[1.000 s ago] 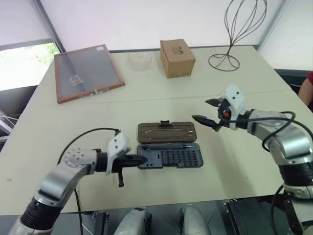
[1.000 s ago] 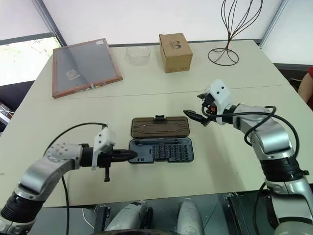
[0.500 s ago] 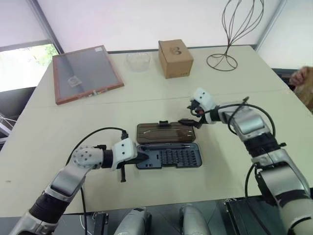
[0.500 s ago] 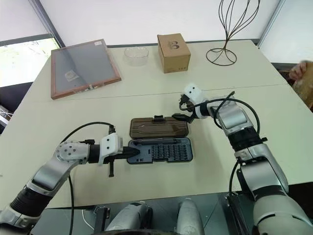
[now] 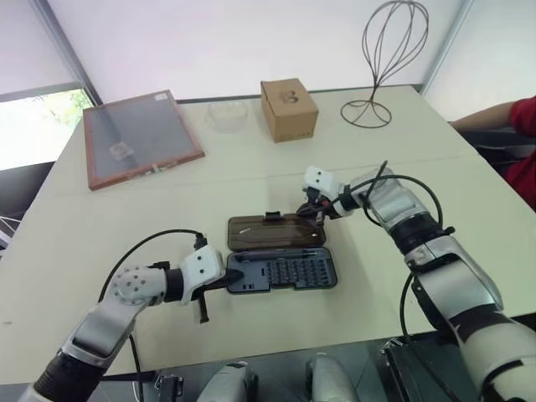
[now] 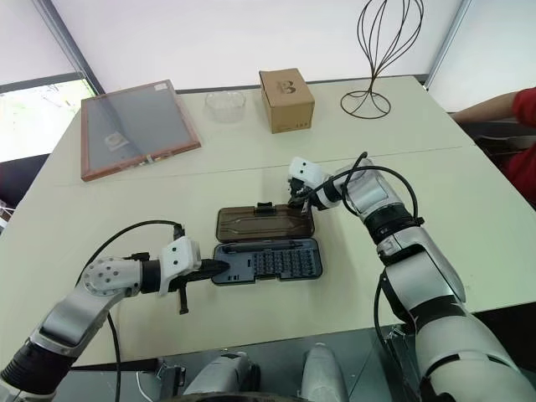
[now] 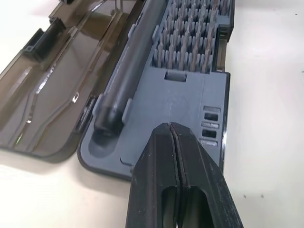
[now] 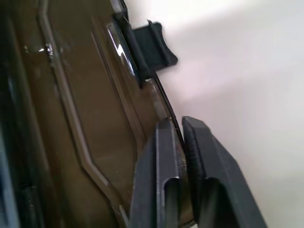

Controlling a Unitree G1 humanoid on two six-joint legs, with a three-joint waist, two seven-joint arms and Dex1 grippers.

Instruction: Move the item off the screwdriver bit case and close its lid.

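I see left gripper (image 5: 234,275) with fingers pressed together, holding nothing, tips at left end of grey tray (image 7: 190,95); can't tell whether touching. Screwdriver bit case (image 5: 285,270) lies open mid table (image 5: 100,218). Tray carries black driver handle (image 7: 124,80) along hinge side, rows of bits (image 7: 194,45) beside it. Brown translucent lid (image 5: 272,232) lies flat beyond tray, latch tab (image 5: 272,217) on far edge. Right gripper (image 5: 311,211): fingers pinched on lid's far right rim. Cardboard box (image 5: 288,109), wire stand (image 5: 381,63) well behind.
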